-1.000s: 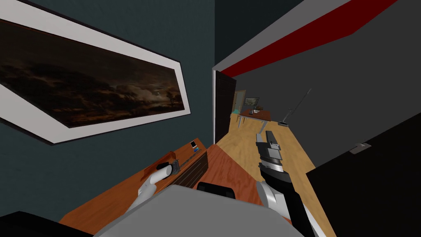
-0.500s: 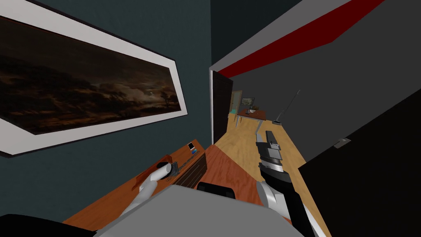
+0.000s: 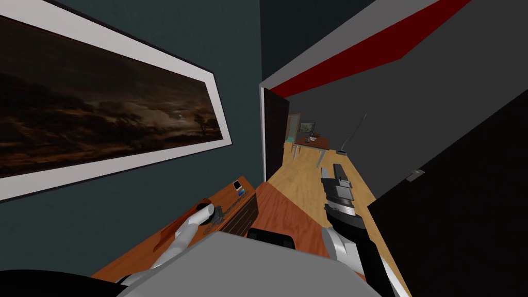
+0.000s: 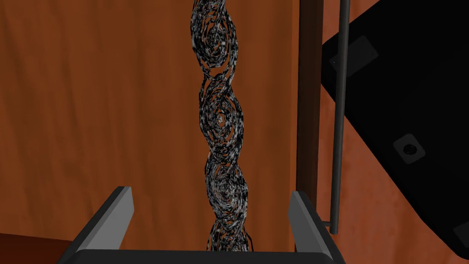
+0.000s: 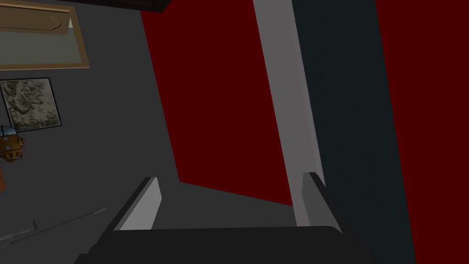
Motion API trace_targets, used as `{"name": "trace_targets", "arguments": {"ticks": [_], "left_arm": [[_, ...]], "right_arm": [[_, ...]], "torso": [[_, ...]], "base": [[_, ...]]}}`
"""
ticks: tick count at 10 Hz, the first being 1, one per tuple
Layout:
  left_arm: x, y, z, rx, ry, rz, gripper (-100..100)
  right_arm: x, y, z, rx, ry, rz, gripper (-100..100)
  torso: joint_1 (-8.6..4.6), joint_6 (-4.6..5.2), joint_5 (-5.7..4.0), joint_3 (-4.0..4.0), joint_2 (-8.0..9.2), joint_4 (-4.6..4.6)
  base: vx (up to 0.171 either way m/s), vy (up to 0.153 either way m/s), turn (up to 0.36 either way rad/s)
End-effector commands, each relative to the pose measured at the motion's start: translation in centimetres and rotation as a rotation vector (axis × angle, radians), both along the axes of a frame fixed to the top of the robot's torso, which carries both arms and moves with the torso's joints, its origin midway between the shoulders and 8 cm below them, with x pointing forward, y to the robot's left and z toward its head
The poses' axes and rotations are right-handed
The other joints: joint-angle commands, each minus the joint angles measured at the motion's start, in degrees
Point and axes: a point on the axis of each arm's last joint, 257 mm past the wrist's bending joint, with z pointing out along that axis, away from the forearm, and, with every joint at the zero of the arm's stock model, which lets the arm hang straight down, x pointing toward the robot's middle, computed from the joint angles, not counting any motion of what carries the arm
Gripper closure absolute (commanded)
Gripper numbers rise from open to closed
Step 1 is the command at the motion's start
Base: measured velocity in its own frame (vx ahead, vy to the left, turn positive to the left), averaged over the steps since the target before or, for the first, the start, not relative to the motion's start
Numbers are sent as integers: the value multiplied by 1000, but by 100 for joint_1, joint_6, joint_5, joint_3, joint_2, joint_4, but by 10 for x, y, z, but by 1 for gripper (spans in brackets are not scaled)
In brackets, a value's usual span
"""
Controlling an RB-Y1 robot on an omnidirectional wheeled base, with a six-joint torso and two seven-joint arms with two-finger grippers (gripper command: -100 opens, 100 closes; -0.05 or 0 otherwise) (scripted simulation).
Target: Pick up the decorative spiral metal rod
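Holds left jaws spread over the orange-brown worktop (image 4: 91,91), one finger on each side of the spiral rod (image 4: 220,119), touching neither side. Places the rod flat on the worktop, running from between the jaws toward the far end, near the right edge. Farther along: small framed picture (image 3: 237,184). Holds right jaws spread, raised over the wood floor (image 3: 304,180) at right.

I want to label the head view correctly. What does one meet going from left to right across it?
framed dark picture → left gripper, open around the spiral rod → white door frame → right gripper, open → small grey plate
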Motion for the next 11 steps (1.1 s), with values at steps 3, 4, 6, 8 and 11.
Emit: {"name": "trace_targets", "arguments": {"ticks": [3, 4, 6, 8, 11], "left_arm": [[-11, -1, -8, -51, 63, 35, -100], [-11, -1, -8, -69, 79, 46, -100], [-21, -3, -14, -93, 114, 64, -100], [-27, -6, -16, -125, 147, 84, -100], [-28, -8, -16, -139, 160, 92, -100]], "right_arm": [[0, 0, 0, 0, 0, 0, 0], [0, 0, 0, 0, 0, 0, 0], [0, 0, 0, 0, 0, 0, 0], [0, 0, 0, 0, 0, 0, 0], [0, 0, 0, 0, 0, 0, 0]], "torso": [[-1, 0, 0, 0, -1, 0], [-1, 2, -1, -1, -2, 0], [-1, -1, 0, -1, -2, 0], [-4, 2, -1, -1, -2, 0], [-3, -1, -1, -2, -3, -1]], "base": [[35, 4, -82], [42, 10, -166], [34, 2, -47], [40, 1, -125], [34, 3, -49]]}}
